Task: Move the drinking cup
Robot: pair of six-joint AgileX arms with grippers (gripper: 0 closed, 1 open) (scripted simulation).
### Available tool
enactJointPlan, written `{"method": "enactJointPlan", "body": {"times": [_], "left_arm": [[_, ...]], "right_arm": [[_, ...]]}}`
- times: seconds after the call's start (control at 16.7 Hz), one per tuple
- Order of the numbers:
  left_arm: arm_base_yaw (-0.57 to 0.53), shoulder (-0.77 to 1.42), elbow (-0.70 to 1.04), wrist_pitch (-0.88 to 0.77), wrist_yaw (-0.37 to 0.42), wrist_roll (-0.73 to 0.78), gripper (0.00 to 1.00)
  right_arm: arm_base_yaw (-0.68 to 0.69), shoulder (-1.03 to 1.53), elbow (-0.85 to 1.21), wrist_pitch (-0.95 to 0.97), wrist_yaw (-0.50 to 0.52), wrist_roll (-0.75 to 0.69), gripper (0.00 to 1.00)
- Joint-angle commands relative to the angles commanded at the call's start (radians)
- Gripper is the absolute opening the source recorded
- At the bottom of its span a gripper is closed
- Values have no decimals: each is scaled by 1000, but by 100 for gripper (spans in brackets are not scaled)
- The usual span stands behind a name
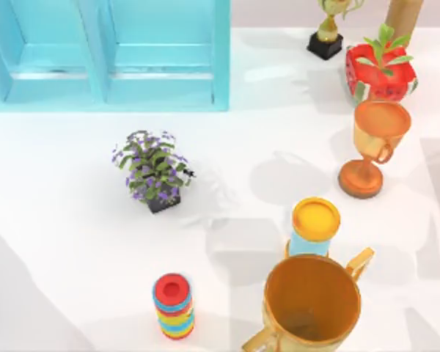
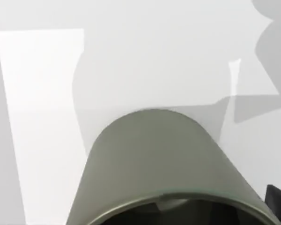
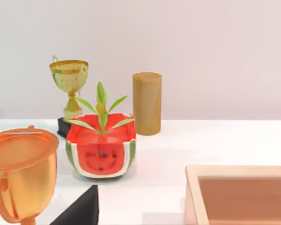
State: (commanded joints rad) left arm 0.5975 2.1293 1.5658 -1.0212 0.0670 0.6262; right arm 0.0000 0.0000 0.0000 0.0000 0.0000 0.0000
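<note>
The drinking cup [image 1: 315, 224], plain grey-green, is recorded upright on the table [image 1: 73, 220]. It is close by the left gripper, away from the large gold trophy [image 1: 312, 301]. A striped stack [image 1: 173, 304] stands to the trophy's left, and an orange goblet [image 1: 370, 147] stands farther beyond it. Whether the left gripper or the right gripper is open or closed cannot be told. The cup is judged not yet gripped. An approach from above is favoured.
</note>
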Motion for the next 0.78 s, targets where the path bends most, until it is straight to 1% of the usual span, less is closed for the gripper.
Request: {"method": "enactJointPlan", "body": {"times": [0.42, 0.48, 0.78], "left_arm": [[0, 0, 0, 0, 0, 0, 98], [0, 0, 0, 0, 0, 0, 100], [0, 0, 0, 0, 0, 0, 100]], "right_arm": [[0, 0, 0, 0, 0, 0, 100], [0, 0, 0, 0, 0, 0, 100], [0, 0, 0, 0, 0, 0, 100]]}}
